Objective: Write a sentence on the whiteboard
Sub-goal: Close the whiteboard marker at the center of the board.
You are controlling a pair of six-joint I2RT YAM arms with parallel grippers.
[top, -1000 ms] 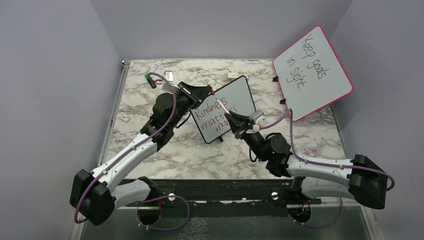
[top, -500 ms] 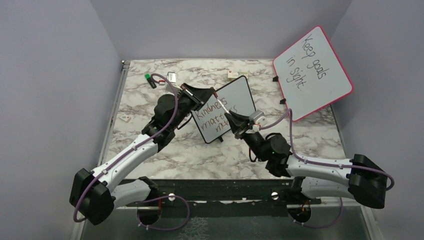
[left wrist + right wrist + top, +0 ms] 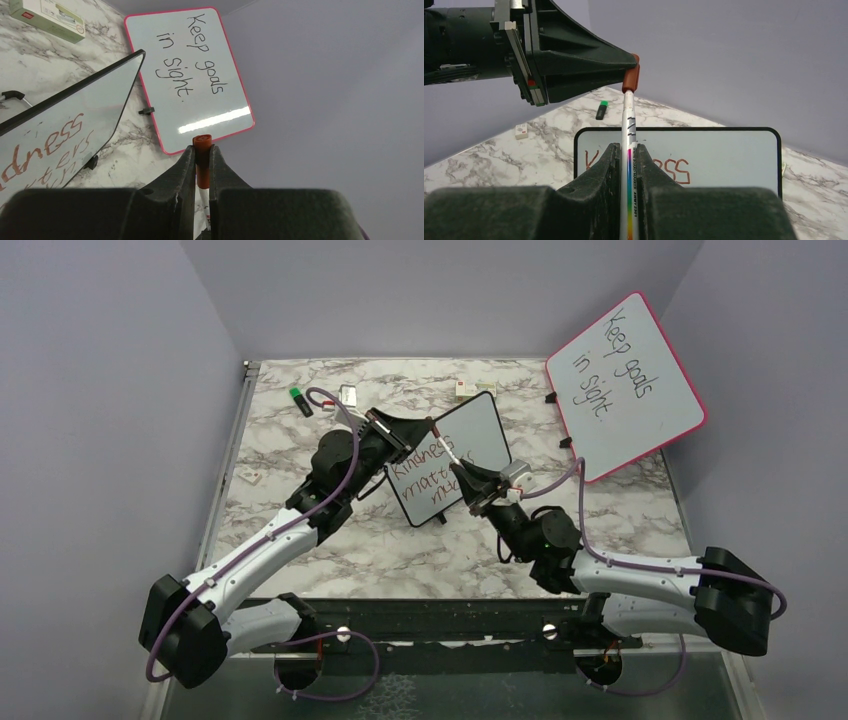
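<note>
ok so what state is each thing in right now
whiteboard, written on, three red-brown lines
marker, closed, barrel clamped by right gripper
cap, on the marker's tip, pinched by left gripper
left gripper, shut on the cap
right gripper, shut on the marker
pink board, propped up, black writing on it

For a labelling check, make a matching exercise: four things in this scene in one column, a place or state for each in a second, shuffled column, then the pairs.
1. whiteboard
2. pink-framed board
3. red-brown cap
4. green-capped marker

A. lies on the table, far left
B. clamped in the left arm's jaws
C. reads "Keep goals in sight"
D. bears red-brown writing

Pairs: 1-D, 2-C, 3-B, 4-A.
</note>
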